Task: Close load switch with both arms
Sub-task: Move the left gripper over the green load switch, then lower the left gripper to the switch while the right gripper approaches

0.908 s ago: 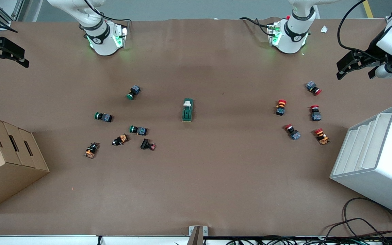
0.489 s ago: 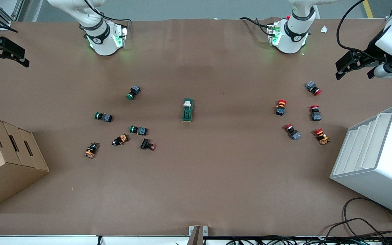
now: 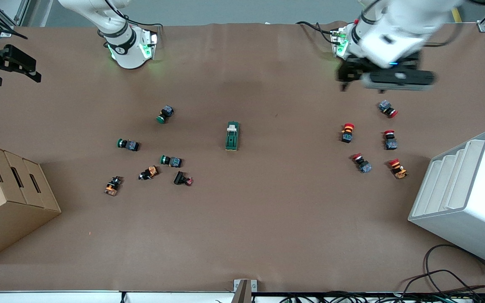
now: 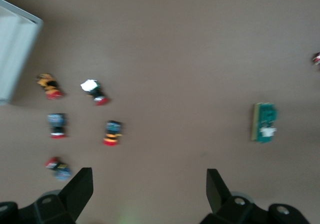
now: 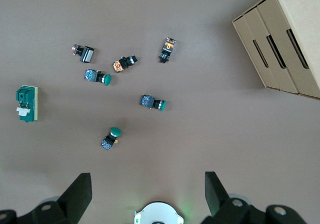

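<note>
The load switch (image 3: 232,136), a dark-green block with a white lever tab, lies flat at the middle of the table. It also shows in the left wrist view (image 4: 264,122) and the right wrist view (image 5: 27,103). My left gripper (image 3: 346,77) is open and empty, up in the air over the table beside the left arm's base, well apart from the switch; its fingers (image 4: 77,191) stand wide. My right gripper (image 3: 15,73) is open and empty, over the table's edge at the right arm's end; its fingers (image 5: 80,194) stand wide.
Several green and orange push-buttons (image 3: 166,113) lie toward the right arm's end, several red ones (image 3: 347,132) toward the left arm's end. A cardboard box (image 3: 6,198) stands at the right arm's end, a white rack (image 3: 465,198) at the left arm's end.
My left arm has swung fast from the table's end toward the middle, and its gripper is now beside its base. My right gripper has shifted only slightly. The switch has not moved.
</note>
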`<state>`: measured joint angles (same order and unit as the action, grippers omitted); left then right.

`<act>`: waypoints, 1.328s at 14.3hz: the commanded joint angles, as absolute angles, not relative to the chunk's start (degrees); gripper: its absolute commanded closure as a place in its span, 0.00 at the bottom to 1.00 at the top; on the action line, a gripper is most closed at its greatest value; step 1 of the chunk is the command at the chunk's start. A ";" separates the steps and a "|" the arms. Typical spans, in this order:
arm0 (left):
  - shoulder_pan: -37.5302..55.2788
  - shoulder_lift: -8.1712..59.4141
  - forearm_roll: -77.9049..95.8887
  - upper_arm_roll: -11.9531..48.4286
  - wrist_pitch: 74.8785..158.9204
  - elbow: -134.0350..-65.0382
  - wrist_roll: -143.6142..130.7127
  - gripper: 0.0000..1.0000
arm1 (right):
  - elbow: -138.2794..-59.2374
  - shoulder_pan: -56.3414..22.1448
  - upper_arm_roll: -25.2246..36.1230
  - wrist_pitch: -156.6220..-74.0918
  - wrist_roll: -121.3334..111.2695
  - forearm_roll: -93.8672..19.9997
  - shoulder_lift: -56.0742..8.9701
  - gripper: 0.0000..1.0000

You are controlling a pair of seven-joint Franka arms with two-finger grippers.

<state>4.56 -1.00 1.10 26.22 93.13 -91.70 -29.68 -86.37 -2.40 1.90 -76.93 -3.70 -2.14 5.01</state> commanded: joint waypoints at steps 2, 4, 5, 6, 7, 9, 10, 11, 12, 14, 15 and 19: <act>10.87 5.70 -1.84 31.81 99.21 -91.31 -50.65 0.00 | -86.57 -2.37 2.46 -76.55 -3.60 -3.25 5.54 0.00; 18.33 9.56 -9.10 31.90 101.68 -92.11 -61.99 0.00 | -86.57 -2.29 2.46 -76.64 -3.60 -3.25 5.54 0.00; 21.24 11.76 -11.23 31.90 102.73 -92.11 -68.92 0.00 | -86.57 -2.29 2.46 -76.55 -3.60 -3.25 5.54 0.00; 24.49 14.13 -14.38 31.90 104.40 -92.37 -76.56 0.00 | -86.57 -2.29 2.46 -76.64 -3.60 -3.25 5.54 0.00; 27.31 16.50 -17.98 31.90 105.55 -92.46 -82.90 0.00 | -86.57 -2.29 2.46 -76.64 -3.60 -3.25 5.54 0.00; 32.41 21.77 -25.98 31.99 106.69 -92.55 -94.17 0.00 | -86.57 -2.29 2.46 -76.64 -3.60 -3.25 5.54 0.00; 35.30 24.32 -29.76 31.99 107.40 -92.72 -100.22 0.00 | -86.57 -2.29 2.46 -76.64 -3.60 -3.25 5.54 0.00; 37.16 26.61 -33.71 31.91 107.84 -92.81 -105.07 0.00 | -86.49 -2.20 2.46 -76.81 -3.60 -3.16 5.45 0.00; 38.48 28.81 -38.01 31.90 107.93 -93.33 -108.34 0.00 | -86.40 -2.11 2.55 -77.08 -3.69 -3.16 5.36 0.00; 40.94 31.36 -43.48 31.91 108.63 -94.48 -109.60 0.00 | -86.31 -1.94 2.64 -77.26 -3.69 -3.08 5.10 0.00; 41.74 32.51 -46.38 31.82 109.15 -95.18 -110.38 0.00 | -86.31 -1.93 2.64 -77.26 -3.60 -3.08 5.10 0.00; 43.33 36.37 -64.72 31.90 112.06 -101.58 -124.49 0.00 | -86.05 -1.85 2.64 -77.34 -3.08 -2.81 4.57 0.00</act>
<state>42.53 35.32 -56.84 32.02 110.71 -98.11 -117.89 -86.37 -2.36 2.77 -77.08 -3.65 -2.36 4.94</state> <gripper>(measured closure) 0.000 0.000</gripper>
